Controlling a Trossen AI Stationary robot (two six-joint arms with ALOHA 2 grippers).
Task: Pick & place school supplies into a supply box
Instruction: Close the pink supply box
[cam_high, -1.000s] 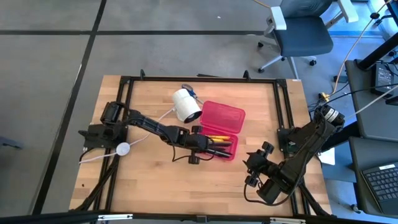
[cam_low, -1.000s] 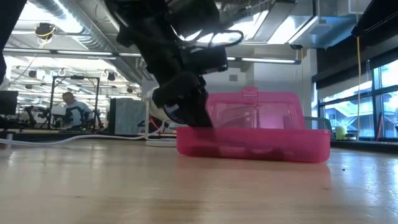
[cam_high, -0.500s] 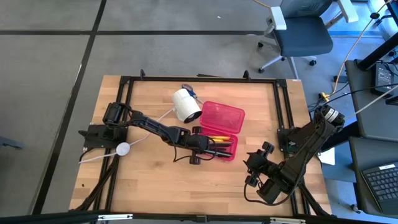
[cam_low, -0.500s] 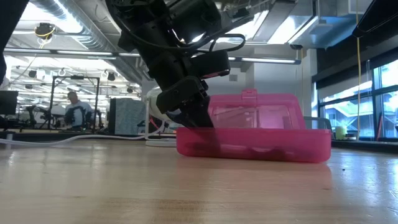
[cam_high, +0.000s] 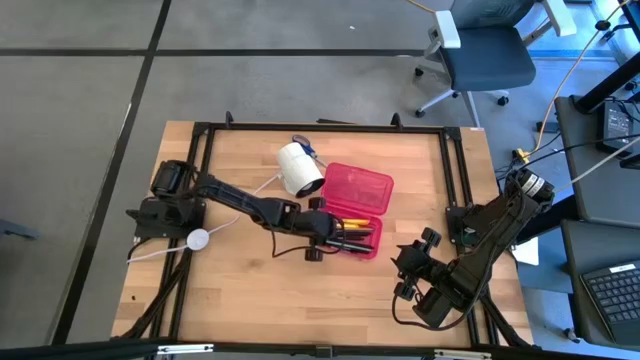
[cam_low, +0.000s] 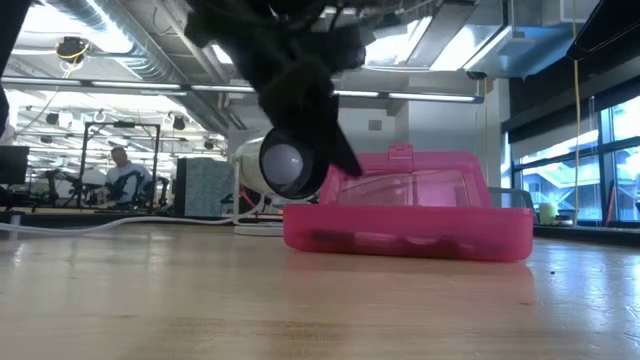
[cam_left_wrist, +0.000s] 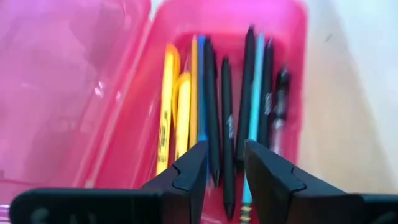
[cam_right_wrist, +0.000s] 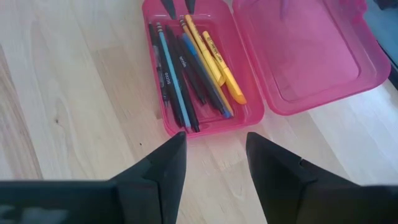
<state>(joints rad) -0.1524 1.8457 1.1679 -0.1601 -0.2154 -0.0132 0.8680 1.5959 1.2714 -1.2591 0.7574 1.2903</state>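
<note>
The supply box (cam_high: 372, 240) is a translucent pink case lying open right of the table's middle, its lid (cam_high: 358, 187) folded back toward the far edge. The school supplies (cam_left_wrist: 224, 112), yellow, black and blue pens and pencils, lie side by side in its tray (cam_right_wrist: 186, 68). My left gripper (cam_left_wrist: 226, 168) hangs open over the tray's left end (cam_high: 322, 232), fingers pointing down at the pens, holding nothing. In the low view it (cam_low: 340, 160) is raised above the box (cam_low: 410, 232). My right gripper (cam_right_wrist: 214, 155) waits open near the table's right near corner (cam_high: 410, 270).
A white cylinder (cam_high: 298, 168) with a white cable lies just beyond the box's left far corner (cam_low: 265, 165). A small white disc (cam_high: 198, 238) sits on the cable near the left arm's base. Black frame rails (cam_high: 455, 170) border the table. A person (cam_low: 115, 175) sits far behind.
My left gripper has risen out of the tray's left end. The box and the pens have kept their place. My right arm has kept still.
</note>
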